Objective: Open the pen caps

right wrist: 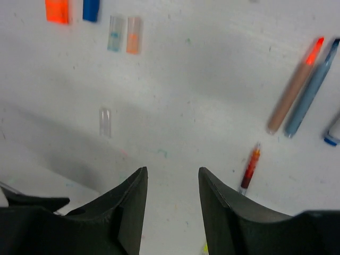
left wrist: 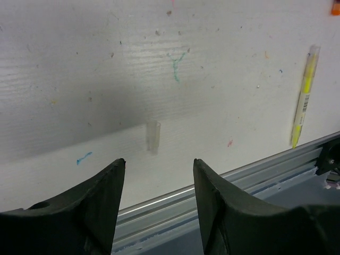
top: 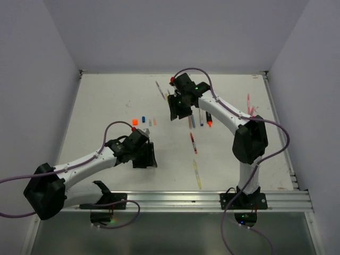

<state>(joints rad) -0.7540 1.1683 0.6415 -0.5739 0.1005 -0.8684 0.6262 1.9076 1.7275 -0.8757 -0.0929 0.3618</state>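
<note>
Nearest the rail (left wrist: 239, 174), the yellow pen (left wrist: 303, 101) lies bare-tipped. A clear cap (left wrist: 153, 136), likely its own, sits loose just beyond the left gripper (left wrist: 158, 162), whose jaws are apart and empty. Mid-table: red pen (right wrist: 249, 167); orange cap (right wrist: 57, 10) and blue cap (right wrist: 91, 9) lie off. Right gripper (right wrist: 172, 172) is apart and empty. Far pens (top: 161, 90): capped or not, cannot tell; probably still to do.

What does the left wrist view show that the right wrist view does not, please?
Only the left wrist view shows the metal rail along the edge of the table. Only the right wrist view shows the blue cap and the orange-tipped pen. Both show the table, a clear cap and open, empty jaws: left gripper, right gripper.
</note>
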